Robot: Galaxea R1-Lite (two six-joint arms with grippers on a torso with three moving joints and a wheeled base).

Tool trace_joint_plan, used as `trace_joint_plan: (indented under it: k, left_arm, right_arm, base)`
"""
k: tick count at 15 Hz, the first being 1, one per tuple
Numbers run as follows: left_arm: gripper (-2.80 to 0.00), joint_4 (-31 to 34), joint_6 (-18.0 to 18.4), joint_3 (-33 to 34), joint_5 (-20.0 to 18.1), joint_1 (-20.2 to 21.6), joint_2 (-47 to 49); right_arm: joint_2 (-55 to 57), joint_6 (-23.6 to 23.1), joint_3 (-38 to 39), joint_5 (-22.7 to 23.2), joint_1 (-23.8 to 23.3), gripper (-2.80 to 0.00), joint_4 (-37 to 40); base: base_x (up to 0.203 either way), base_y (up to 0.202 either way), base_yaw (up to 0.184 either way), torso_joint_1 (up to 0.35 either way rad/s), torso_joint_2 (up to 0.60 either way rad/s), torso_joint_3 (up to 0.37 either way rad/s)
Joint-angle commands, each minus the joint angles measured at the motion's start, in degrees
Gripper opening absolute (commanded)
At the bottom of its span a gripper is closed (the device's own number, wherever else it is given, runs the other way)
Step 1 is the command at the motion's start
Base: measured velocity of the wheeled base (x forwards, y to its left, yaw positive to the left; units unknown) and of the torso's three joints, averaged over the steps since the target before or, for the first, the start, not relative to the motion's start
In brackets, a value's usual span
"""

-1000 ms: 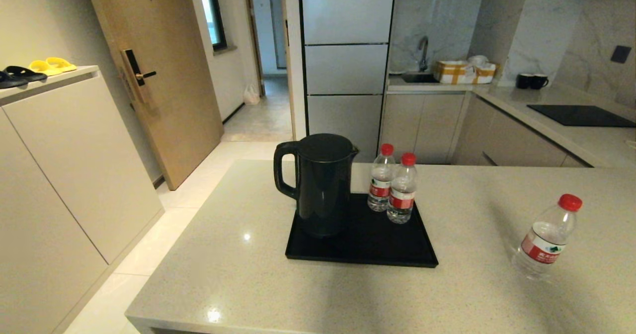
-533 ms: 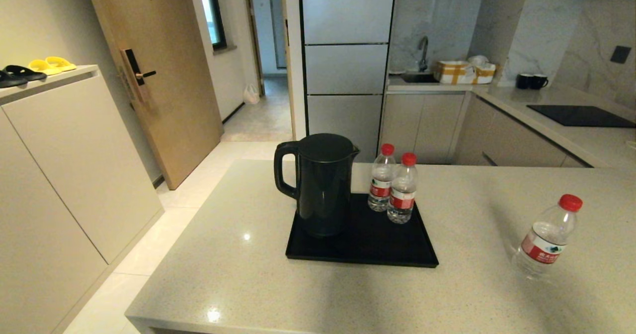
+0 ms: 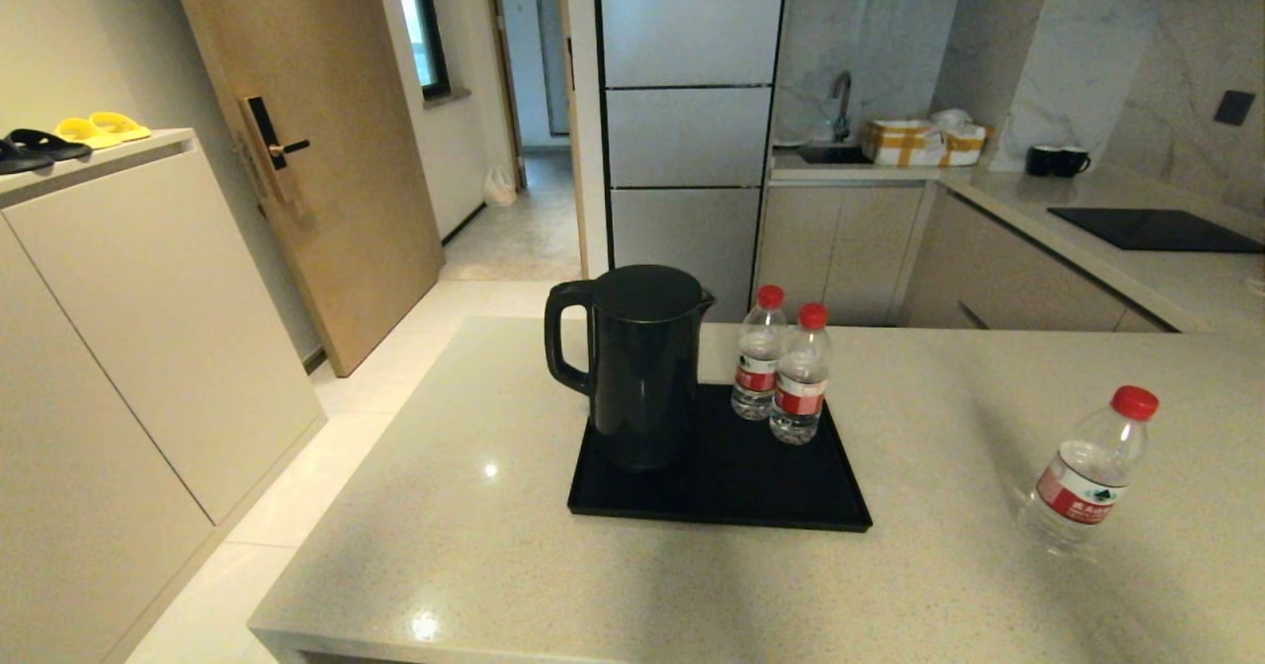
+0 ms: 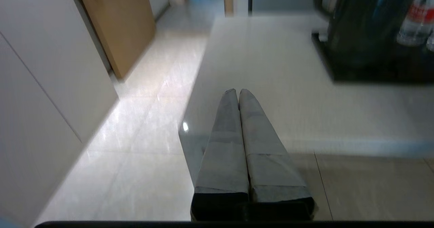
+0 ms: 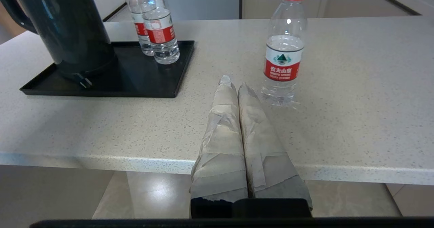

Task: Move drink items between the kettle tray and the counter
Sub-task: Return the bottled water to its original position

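Note:
The black kettle point(image 3: 637, 363) stands on the left half of the black kettle tray point(image 3: 751, 491), its handle pointing left. Two red-capped water bottles point(image 3: 786, 373) stand together at the tray's far right corner. A third bottle point(image 3: 1085, 476) stands alone on the beige counter point(image 3: 494, 545), to the right of the tray. Neither arm shows in the head view. My left gripper point(image 4: 238, 92) is shut and empty over the counter's near left corner. My right gripper point(image 5: 234, 84) is shut and empty at the near edge, just left of the lone bottle point(image 5: 284, 48).
A cream cabinet point(image 3: 128, 279) with shoes stands left of the counter, across a strip of floor. Behind are a fridge, a sink counter with boxes point(image 3: 924, 142), two black mugs point(image 3: 1057, 161) and a black cooktop point(image 3: 1156, 230).

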Motion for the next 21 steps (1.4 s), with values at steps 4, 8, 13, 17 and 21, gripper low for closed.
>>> trace_joint_plan:
  k: [4, 8, 13, 17, 21]
  left_arm:
    - [-2.8, 2.5, -0.4, 0.7, -0.2, 0.0, -0.1]
    - [-2.8, 2.5, -0.5, 0.8, -0.1, 0.0, -0.1]
    - [-2.8, 2.5, -0.4, 0.7, -0.2, 0.0, -0.1]
    - [-2.8, 2.4, -0.5, 0.7, -0.2, 0.0, -0.1]
    - [-2.8, 2.5, -0.5, 0.8, -0.1, 0.0, -0.1]
  right_arm:
    - [0.0, 0.0, 0.1, 0.0, 0.0, -2.8, 0.0]
    - [0.0, 0.0, 0.1, 0.0, 0.0, -2.8, 0.0]
    - [0.0, 0.0, 0.1, 0.0, 0.0, -2.8, 0.0]
    - [0.0, -0.6, 0.0, 0.1, 0.0, -2.8, 0.1]
    - [1.5, -2.9, -0.5, 0.3, 0.0, -2.8, 2.2]
  base:
    - [0.0, 0.0, 0.0, 0.0, 0.0, 0.0]
    - [0.0, 0.0, 0.0, 0.0, 0.0, 0.0]
    - [0.0, 0.0, 0.0, 0.0, 0.0, 0.0]
    - [0.0, 0.0, 0.0, 0.0, 0.0, 0.0]
    - [0.0, 0.0, 0.0, 0.0, 0.0, 0.0]
